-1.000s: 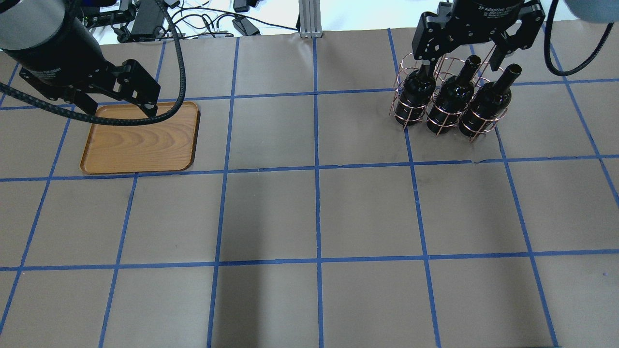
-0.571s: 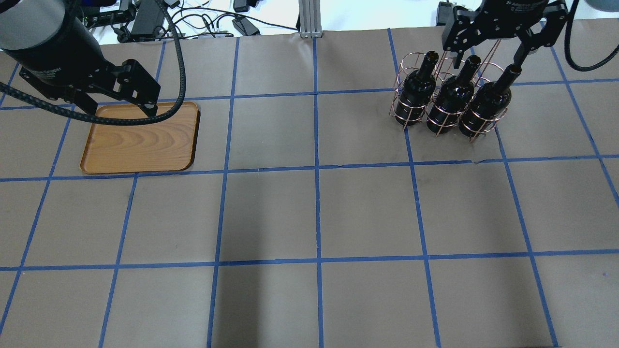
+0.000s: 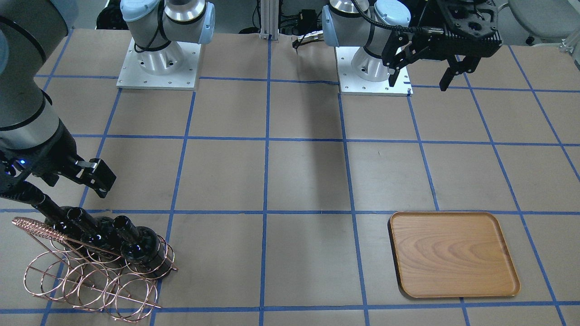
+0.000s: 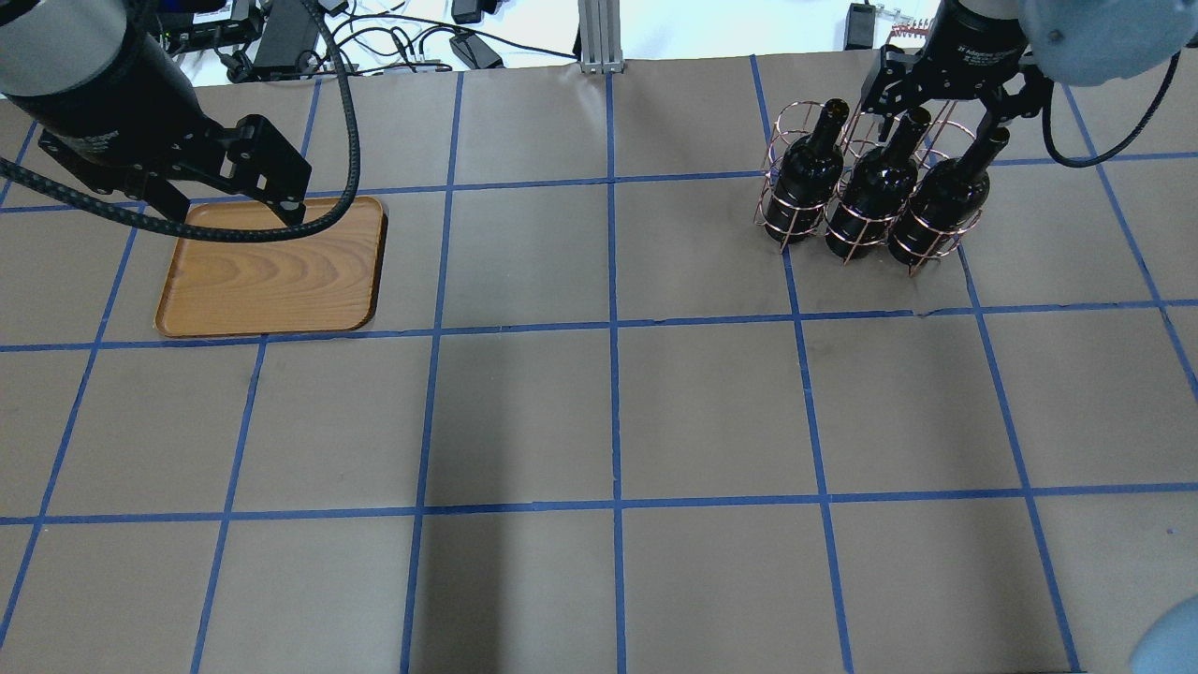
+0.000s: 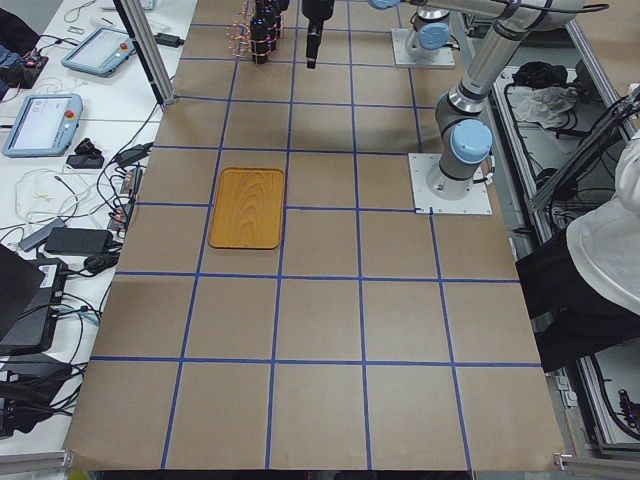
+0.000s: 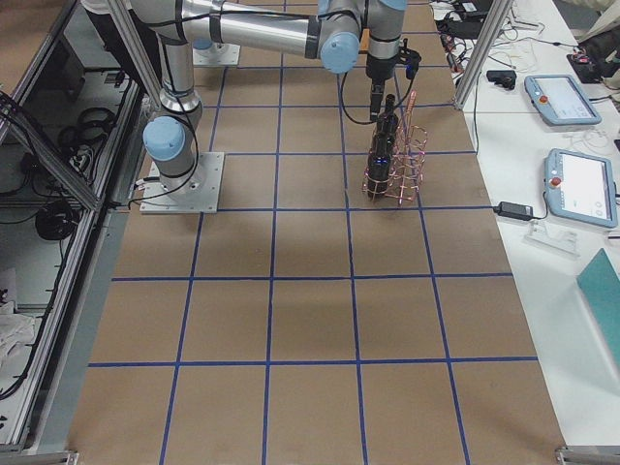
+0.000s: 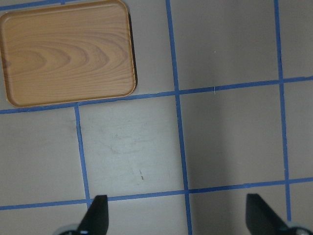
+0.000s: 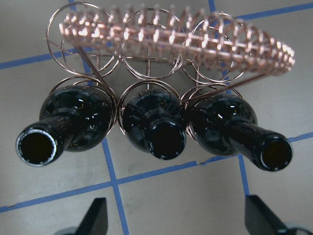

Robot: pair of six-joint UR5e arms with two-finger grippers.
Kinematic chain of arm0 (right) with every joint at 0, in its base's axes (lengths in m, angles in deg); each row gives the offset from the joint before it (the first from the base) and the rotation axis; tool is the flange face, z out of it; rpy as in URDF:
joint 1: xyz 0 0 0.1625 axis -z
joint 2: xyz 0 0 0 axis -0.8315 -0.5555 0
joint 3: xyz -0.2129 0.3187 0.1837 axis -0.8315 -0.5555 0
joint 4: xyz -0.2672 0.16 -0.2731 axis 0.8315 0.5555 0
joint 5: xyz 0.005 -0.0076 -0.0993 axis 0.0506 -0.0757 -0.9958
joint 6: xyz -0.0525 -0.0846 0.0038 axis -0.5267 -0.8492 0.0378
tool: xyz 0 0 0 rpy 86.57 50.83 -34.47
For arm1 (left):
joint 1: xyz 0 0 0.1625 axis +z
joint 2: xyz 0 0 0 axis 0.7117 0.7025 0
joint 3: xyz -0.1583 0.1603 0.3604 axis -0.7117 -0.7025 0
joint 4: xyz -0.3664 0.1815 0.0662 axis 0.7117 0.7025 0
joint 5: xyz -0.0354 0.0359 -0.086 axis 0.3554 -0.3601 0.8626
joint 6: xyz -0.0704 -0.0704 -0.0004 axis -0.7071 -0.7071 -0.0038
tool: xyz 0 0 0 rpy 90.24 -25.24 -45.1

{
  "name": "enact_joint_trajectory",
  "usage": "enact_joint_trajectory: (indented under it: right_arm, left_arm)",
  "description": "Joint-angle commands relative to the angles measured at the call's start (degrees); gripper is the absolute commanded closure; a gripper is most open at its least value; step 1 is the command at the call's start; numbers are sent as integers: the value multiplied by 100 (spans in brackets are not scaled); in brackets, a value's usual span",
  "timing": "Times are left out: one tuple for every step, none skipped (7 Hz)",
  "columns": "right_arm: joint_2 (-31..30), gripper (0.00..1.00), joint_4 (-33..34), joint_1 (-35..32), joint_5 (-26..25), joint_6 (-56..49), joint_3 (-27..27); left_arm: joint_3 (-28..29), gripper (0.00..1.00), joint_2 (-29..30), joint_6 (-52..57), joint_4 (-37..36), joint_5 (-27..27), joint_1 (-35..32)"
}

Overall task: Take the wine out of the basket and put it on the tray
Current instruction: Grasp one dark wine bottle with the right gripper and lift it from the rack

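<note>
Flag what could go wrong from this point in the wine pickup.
1. The right gripper hangs open over the middle bottle; the two outer bottles stand tight against it, so the fingers may strike their necks on descent.
2. Rings of the wire basket hug each bottle, so a lift could drag or tip the basket.
3. The tray lies far from the basket; the glossy neck might slip on a long carry.

I counted three dark wine bottles (image 4: pixel 805 183) (image 4: pixel 872 195) (image 4: pixel 941 204), one copper wire basket (image 8: pixel 195 39) and one wooden tray (image 4: pixel 271 267) on one table (image 4: pixel 608 421). There was one left gripper (image 3: pixel 418 84) and one right gripper (image 4: pixel 933 109), two in all.
</note>
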Motion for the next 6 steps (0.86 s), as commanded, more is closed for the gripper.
enact_joint_trajectory:
  right_arm:
    - [216, 1, 459, -16, 10, 15, 112]
    - [262, 1, 574, -16, 210, 23, 120]
    - [332, 1, 636, -16, 265, -55, 103]
    - [367, 8, 715, -16, 256, -73, 77]
    - [446, 16, 707, 10, 187, -82, 68]
    - [456, 16, 707, 19, 177, -82, 68]
  left_arm:
    - [0, 0, 0, 0, -7, 5, 0]
    - [0, 0, 0, 0, -7, -4, 0]
    - [0, 0, 0, 0, -7, -4, 0]
    - [0, 0, 0, 0, -7, -4, 0]
    - [0, 0, 0, 0, 2, -4, 0]
    - [9, 0, 0, 0, -6, -4, 0]
